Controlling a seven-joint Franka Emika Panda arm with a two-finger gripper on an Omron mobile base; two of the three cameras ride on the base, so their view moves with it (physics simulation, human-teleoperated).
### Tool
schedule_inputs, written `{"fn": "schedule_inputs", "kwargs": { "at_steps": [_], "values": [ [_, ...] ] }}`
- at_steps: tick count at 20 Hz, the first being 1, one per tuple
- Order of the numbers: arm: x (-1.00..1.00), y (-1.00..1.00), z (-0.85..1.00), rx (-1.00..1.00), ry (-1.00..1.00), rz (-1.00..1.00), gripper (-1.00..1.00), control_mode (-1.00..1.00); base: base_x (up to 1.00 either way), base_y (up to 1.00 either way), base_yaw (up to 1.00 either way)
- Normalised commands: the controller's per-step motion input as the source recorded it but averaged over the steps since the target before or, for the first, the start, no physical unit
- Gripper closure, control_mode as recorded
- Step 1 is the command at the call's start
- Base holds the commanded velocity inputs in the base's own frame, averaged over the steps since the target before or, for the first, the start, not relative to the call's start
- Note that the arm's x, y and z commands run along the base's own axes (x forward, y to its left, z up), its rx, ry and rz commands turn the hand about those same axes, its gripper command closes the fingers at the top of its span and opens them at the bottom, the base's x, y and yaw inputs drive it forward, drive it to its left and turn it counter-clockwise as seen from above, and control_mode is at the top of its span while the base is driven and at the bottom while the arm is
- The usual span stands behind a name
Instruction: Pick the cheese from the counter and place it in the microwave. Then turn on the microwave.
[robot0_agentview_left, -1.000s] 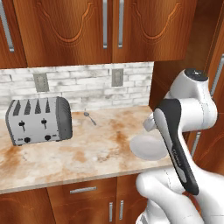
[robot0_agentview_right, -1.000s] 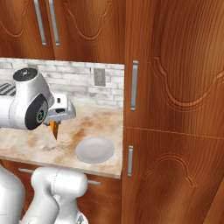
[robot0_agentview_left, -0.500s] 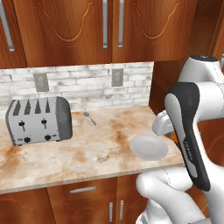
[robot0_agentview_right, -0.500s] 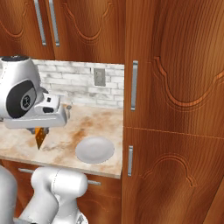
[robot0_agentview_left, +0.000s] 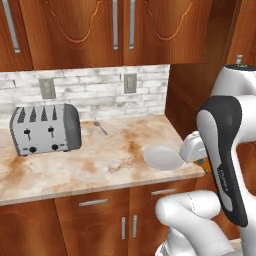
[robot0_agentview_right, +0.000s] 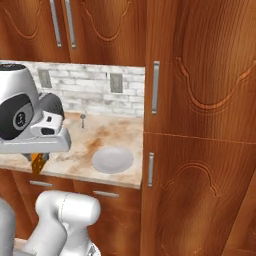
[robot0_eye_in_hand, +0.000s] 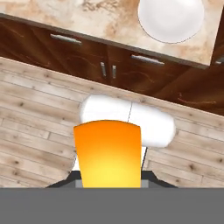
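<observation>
Above the white brick backsplash (robot0_agentview_left: 100, 92) hang brown wooden wall cabinets (robot0_agentview_left: 115, 30), right of it a tall wooden cabinet (robot0_agentview_right: 200, 130), below it pale plank flooring (robot0_eye_in_hand: 35, 109).

Cheese (robot0_eye_in_hand: 108, 154) bottom cut by grey band; gripper (robot0_agentview_right: 38, 161) fingers partly visible on both sides of cheese.

Lighting even, diffuse, no visible source; all 3 views moderately bright. Rendered look, flat shading. Base views sharp w/ slight softness, no motion blur. Soft sheen on wood cabinet doors (robot0_agentview_right: 200, 100) and on white arm shell (robot0_agentview_left: 235, 85). Faint shadow under toaster (robot0_agentview_left: 45, 129) on counter (robot0_agentview_left: 100, 165). Hand view: orange block (robot0_eye_in_hand: 108, 153) very close, glowing gradient, edges soft; floor planks (robot0_eye_in_hand: 35, 113) crisp. No edge distortion noticeable.
</observation>
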Motion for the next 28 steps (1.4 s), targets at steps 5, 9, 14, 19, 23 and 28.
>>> {"fn": "schedule_inputs", "kwargs": {
  "at_steps": [5, 9, 14, 19, 23, 28],
  "values": [
    [0.00, 0.00, 0.00, 0.00, 0.00, 0.00, 1.00, 1.00, -1.00, -0.41, -0.08],
    [0.00, 0.00, 0.00, 0.00, 0.00, 0.00, 1.00, 1.00, -1.00, -0.58, -0.09],
    [0.00, 0.00, 0.00, 0.00, 0.00, 0.00, 1.00, 1.00, -1.00, -0.81, -0.09],
    [0.00, 0.00, 0.00, 0.00, 0.00, 0.00, 1.00, 1.00, -0.99, -0.88, -0.09],
    [0.00, 0.00, 0.00, 0.00, 0.00, 0.00, 1.00, 1.00, -0.51, -0.94, -0.09],
    [0.00, 0.00, 0.00, 0.00, 0.00, 0.00, 1.00, 1.00, -0.04, -0.89, -0.14]
  ]
}}
